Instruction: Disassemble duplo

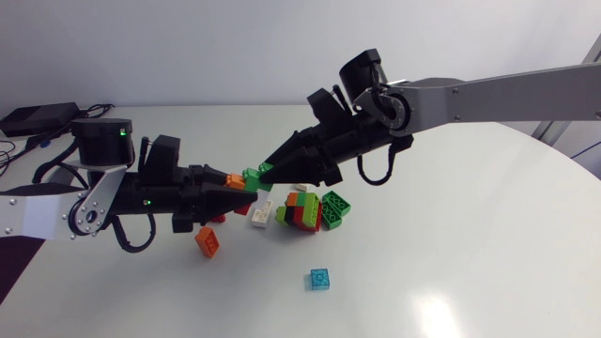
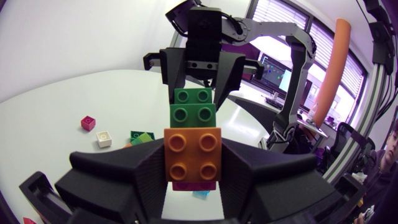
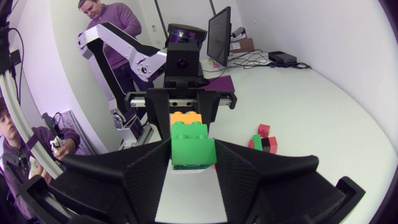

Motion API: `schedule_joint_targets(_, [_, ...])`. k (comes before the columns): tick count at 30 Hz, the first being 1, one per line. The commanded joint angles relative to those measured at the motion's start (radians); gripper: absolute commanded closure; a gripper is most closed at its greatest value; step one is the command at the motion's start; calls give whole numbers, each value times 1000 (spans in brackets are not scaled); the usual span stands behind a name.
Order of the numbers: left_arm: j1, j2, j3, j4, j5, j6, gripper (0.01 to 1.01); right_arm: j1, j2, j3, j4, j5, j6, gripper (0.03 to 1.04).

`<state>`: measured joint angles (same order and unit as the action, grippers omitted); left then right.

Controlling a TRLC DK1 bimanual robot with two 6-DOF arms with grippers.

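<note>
A small duplo stack hangs above the table between my two grippers: an orange brick (image 1: 235, 180) joined to two green bricks, with a red one below. My left gripper (image 1: 239, 188) is shut on the orange brick (image 2: 193, 152). Coming in from the opposite side, my right gripper (image 1: 266, 172) is shut on a green brick (image 3: 193, 146). In the left wrist view the green bricks sit ahead of the orange one, with the right gripper (image 2: 194, 87) at their sides. In the right wrist view the orange brick (image 3: 185, 116) shows beyond the green ones, in the left gripper (image 3: 185, 109).
Under the grippers on the white table (image 1: 470, 235) lie a red-and-green block pile (image 1: 305, 211), a green brick (image 1: 335, 208) and a white brick (image 1: 262, 215). An orange brick (image 1: 208, 241) and a blue brick (image 1: 320, 279) lie nearer the front.
</note>
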<state>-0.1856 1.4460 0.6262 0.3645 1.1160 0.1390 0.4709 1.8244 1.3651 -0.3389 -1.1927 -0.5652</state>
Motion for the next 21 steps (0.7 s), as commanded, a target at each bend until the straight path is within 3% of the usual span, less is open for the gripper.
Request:
schedule_joint_targets(1, [6, -18, -13, -2, -4, 2, 738, 9, 24, 8, -18, -25, -12, 836])
schedule_joint_targets(6, [9, -21, -14, -2, -2, 2, 738, 8, 32, 14, -17, -25, -13, 938])
schedule_joint_targets(9, [12, -22, -14, -2, -2, 2, 738, 8, 32, 15, -17, -8, -15, 944])
schedule_joint_targets(21, [18, -27, -16, -1, -4, 8, 739, 32, 21, -14, 52, 410, -27, 967])
